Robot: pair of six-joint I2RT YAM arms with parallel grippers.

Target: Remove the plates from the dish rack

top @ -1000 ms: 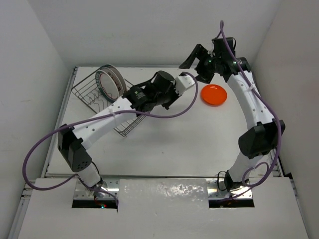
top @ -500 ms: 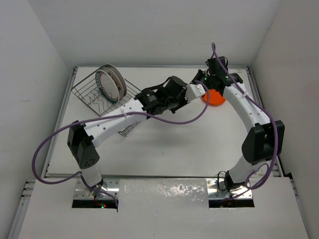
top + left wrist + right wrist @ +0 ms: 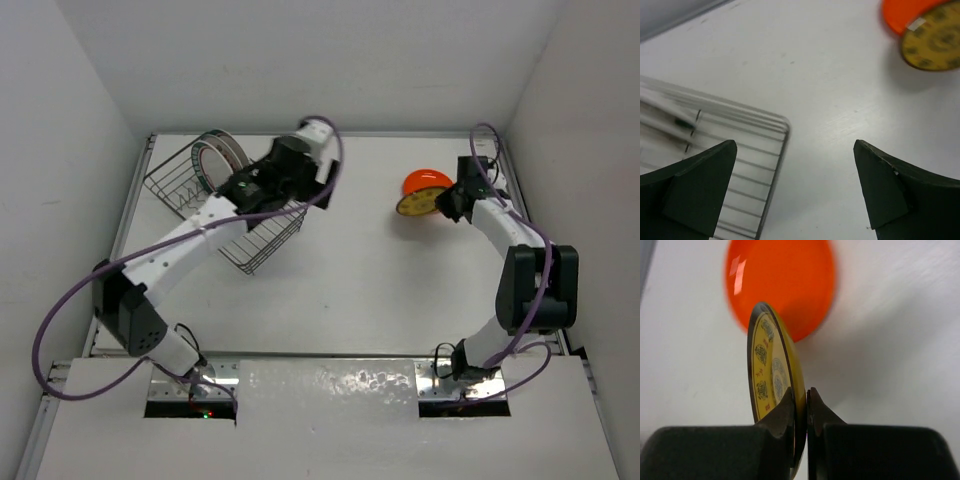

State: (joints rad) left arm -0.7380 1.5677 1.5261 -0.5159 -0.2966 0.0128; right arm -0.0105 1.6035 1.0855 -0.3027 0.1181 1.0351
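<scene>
Orange plate (image 3: pixel 430 180): flat on surface (image 3: pixel 380 270), far right, yellow patterned plate (image 3: pixel 414 205) overlapping its near edge.
Wire dish rack (image 3: pixel 250 245): far left, holding upright white plates (image 3: pixel 212 160).
Left claw (image 3: pixel 794 146): spread wide, empty, over rack corner.
Right claw (image 3: pixel 801 392): pinched on yellow patterned plate's rim, edge-on above orange one.

White table (image 3: pixel 380 290) between plain white walls (image 3: pixel 300 60)

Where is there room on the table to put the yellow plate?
The white table is bare in the wide middle, between the dark wire dish rack and the plain orange round plate. Crowded: the far left with rack and left arm, and by the orange plate, where the right tool holds the yellow patterned plate.
</scene>
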